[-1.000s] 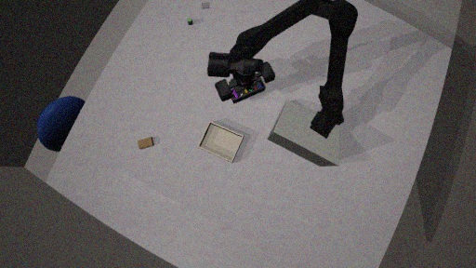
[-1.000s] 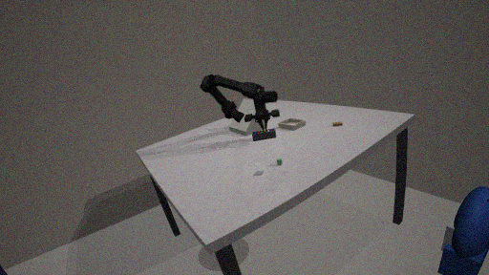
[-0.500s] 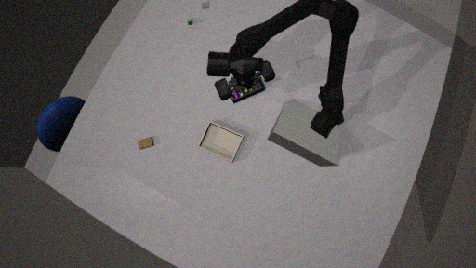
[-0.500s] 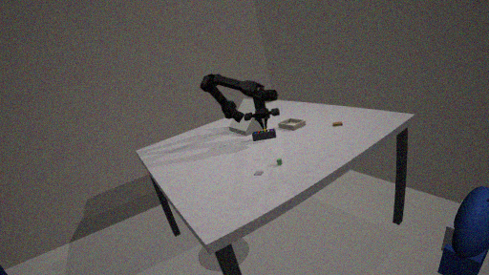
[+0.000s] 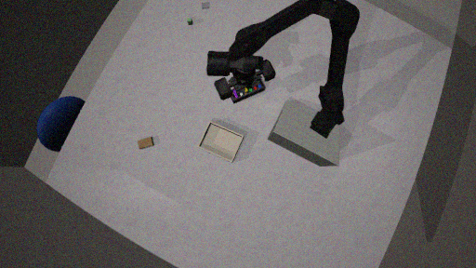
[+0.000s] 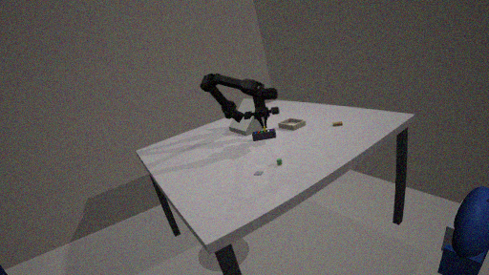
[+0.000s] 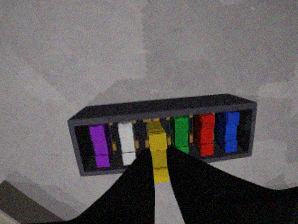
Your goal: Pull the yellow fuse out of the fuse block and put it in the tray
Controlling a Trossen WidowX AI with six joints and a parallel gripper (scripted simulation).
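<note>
The fuse block (image 5: 247, 89) is set on the table (image 5: 288, 209), directly under the gripper (image 7: 158, 163). The tray (image 5: 221, 141) is placed near the block, toward the table's middle. The arm's base stand (image 5: 297, 132) is found beside the tray.
</note>
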